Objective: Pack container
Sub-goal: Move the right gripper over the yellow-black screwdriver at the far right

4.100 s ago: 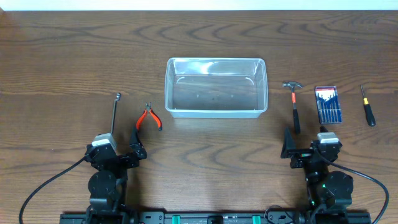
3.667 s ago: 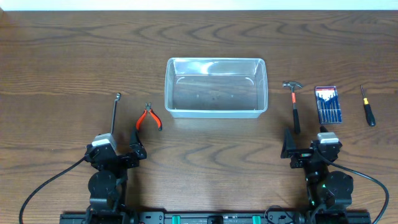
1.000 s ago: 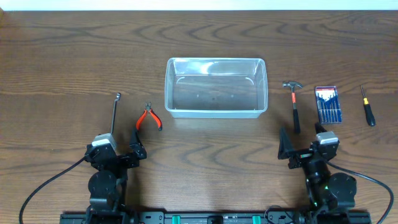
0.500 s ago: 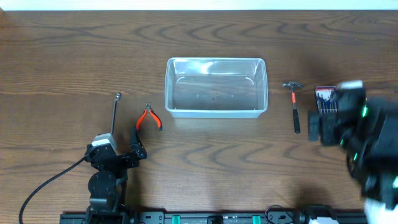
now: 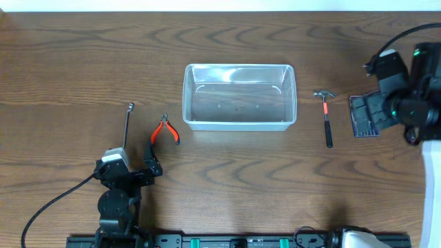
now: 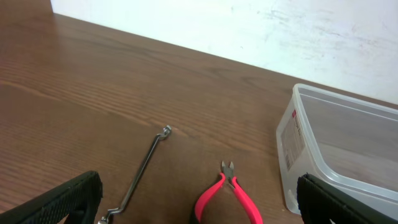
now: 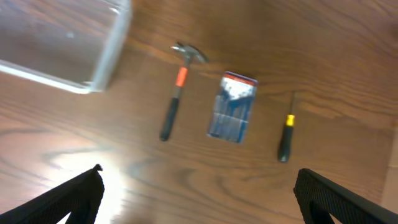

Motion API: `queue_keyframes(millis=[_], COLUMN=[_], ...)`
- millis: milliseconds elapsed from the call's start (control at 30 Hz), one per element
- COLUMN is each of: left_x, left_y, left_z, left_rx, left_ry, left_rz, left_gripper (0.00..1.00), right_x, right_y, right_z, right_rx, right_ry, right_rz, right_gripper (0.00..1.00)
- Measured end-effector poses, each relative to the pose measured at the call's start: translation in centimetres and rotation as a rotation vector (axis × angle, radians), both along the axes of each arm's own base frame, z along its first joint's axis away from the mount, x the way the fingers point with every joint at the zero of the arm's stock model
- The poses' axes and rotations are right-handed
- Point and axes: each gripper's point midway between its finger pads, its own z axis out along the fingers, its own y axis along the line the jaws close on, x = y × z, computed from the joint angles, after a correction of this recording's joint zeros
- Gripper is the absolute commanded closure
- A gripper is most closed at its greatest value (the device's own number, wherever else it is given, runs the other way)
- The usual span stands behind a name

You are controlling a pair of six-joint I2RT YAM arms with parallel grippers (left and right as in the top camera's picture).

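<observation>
right gripper [image 7: 199, 208] moved off its rest spot to above the hammer [image 7: 175, 99] and blue screwdriver set [image 7: 231, 107], spread wide and empty; left gripper [image 5: 134, 164] was wide too.

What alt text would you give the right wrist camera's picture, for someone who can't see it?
On a wooden table, a hammer, a blue tool case and a yellow-banded screwdriver lie side by side. A corner of the clear container shows upper left; the dark fingers of the open right gripper frame the bottom corners.

Hammer [image 7: 176, 93], blue tool case [image 7: 232, 107], screwdriver [image 7: 285, 134] side by side (blurred); container [image 7: 107, 55] corner upper left.
</observation>
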Motion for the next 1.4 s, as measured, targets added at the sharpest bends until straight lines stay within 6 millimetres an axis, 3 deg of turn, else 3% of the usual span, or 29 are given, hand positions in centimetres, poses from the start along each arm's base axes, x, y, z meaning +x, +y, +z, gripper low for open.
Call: queue_keyframes(millis=[167,267,367,467,633,733,967,1067,1267,1400], left_x=[0.0,0.0,0.0,0.0,0.0,0.0,0.0,0.0,0.0,0.0], left_y=[0.0,0.0,0.0,0.0,0.0,0.0,0.0,0.0,0.0,0.0], left_z=[0.0,0.0,0.0,0.0,0.0,0.0,0.0,0.0,0.0,0.0], left_rx=[0.000,0.000,0.000,0.000,0.000,0.000,0.000,0.000,0.000,0.000], left_ry=[0.000,0.000,0.000,0.000,0.000,0.000,0.000,0.000,0.000,0.000], left_rz=[0.000,0.000,0.000,0.000,0.000,0.000,0.000,0.000,0.000,0.000], left_gripper=[0.02,0.02,0.02,0.02,0.02,0.02,0.02,0.02,0.02,0.02], right_x=[2.2,2.0,1.5,1.8,3.7,5.0,9.0,9.7,9.2,8.1], right_y=[-6.7,-10.5,-12.6,-13.6,-14.6,-15.4,-18.3,-19.1,-21.0,-21.0], right_z=[-1.1,-2.2,-3.3,-4.5,-8.0,-9.1,-5.9,-5.9,-9.7,-10.3], right_rx=[0.018,0.074,0.112,0.132,0.174,0.189,0.144,0.134,0.120,0.118], right_ry=[-0.031,-0.024,-0.002,0.018,0.097,0.137,0.102,0.102,0.218,0.272], right_rz=[-0.145,-0.241,-0.295,-0.305,-0.275,-0.254,-0.236,-0.255,-0.381,-0.413], right_gripper=[0.01,0.01,0.01,0.01,0.01,0.01,0.01,0.01,0.01,0.01])
